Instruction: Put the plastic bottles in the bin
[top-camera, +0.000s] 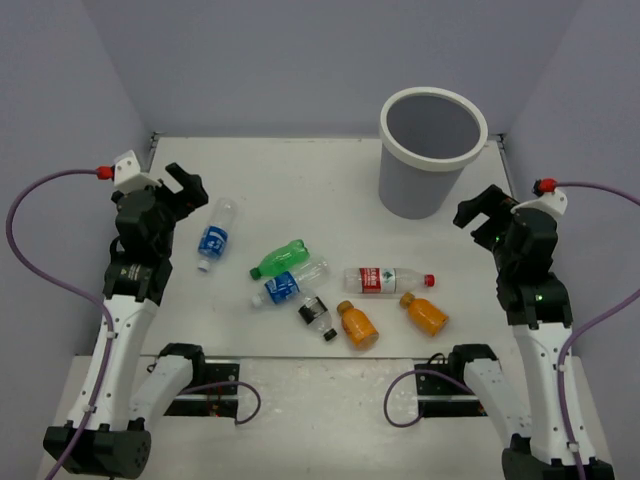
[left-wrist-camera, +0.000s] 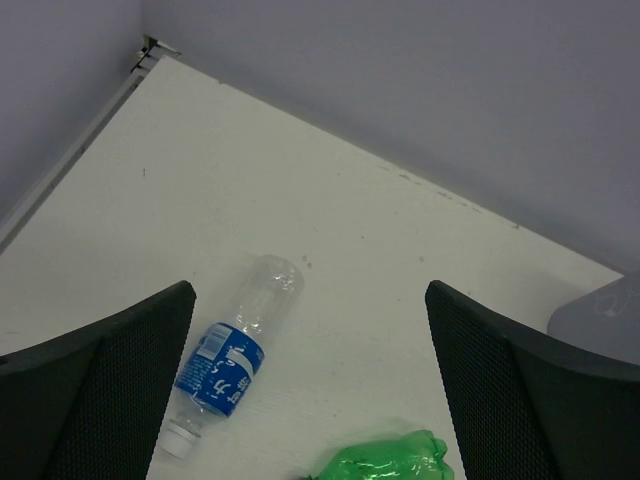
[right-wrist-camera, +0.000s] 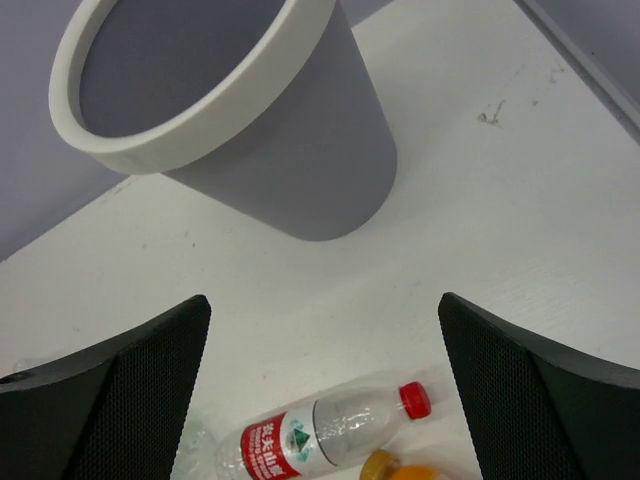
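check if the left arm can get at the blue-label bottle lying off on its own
Probably yes: that bottle lies alone right beside the open left tool, nothing between them.

two dark fingers (left-wrist-camera: 95, 395) stand wide apart at the lower corners of the frame. between them, lower left, lies a clear blue-labelled bottle (left-wrist-camera: 235, 355); a green bottle (left-wrist-camera: 385, 460) shows at bottom centre on the white table (left-wrist-camera: 300, 190).

Bin (top-camera: 415, 190) at far R of table (top-camera: 300, 180), bottles (top-camera: 383, 280) clustered near ctr, w/ one bottle (top-camera: 217, 235) apart L.
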